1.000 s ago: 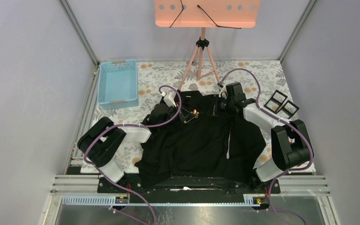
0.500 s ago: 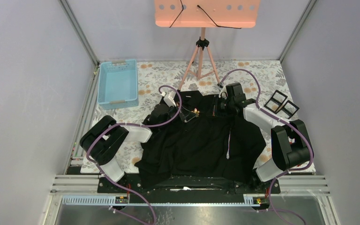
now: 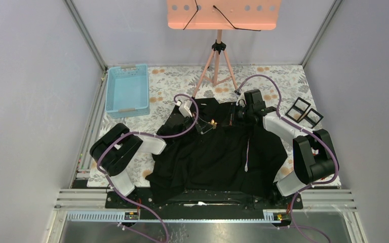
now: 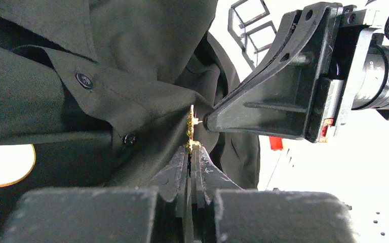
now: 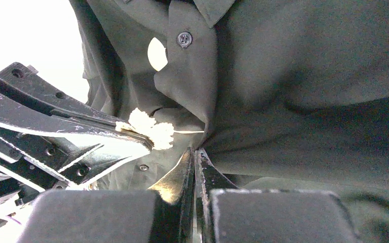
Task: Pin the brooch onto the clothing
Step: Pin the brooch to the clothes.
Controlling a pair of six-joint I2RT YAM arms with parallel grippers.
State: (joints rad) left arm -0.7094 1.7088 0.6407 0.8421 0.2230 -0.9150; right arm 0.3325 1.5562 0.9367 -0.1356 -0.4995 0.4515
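The clothing (image 3: 218,154), a black button-front shirt, lies spread across the table's middle, its collar at the far side. My left gripper (image 3: 207,125) is shut on the small gold brooch (image 3: 213,122), which stands up from the fingertips (image 4: 191,127) against the button placket (image 4: 131,119). The brooch's pin points at the tip of my right gripper (image 3: 234,117). In the right wrist view, that gripper (image 5: 195,152) is shut on a pulled-up fold of the clothing (image 5: 283,91). The brooch (image 5: 151,130) shows glaring white just left of the fold.
A light blue bin (image 3: 127,91) sits at the back left. A pink stand (image 3: 218,58) rises at the back centre. Two black square frames (image 3: 304,112) lie at the right on the floral cloth (image 3: 278,76).
My left arm has shifted rightward, carrying the brooch a little closer to the right gripper's tip. The right arm has stayed put, still pinching the shirt.
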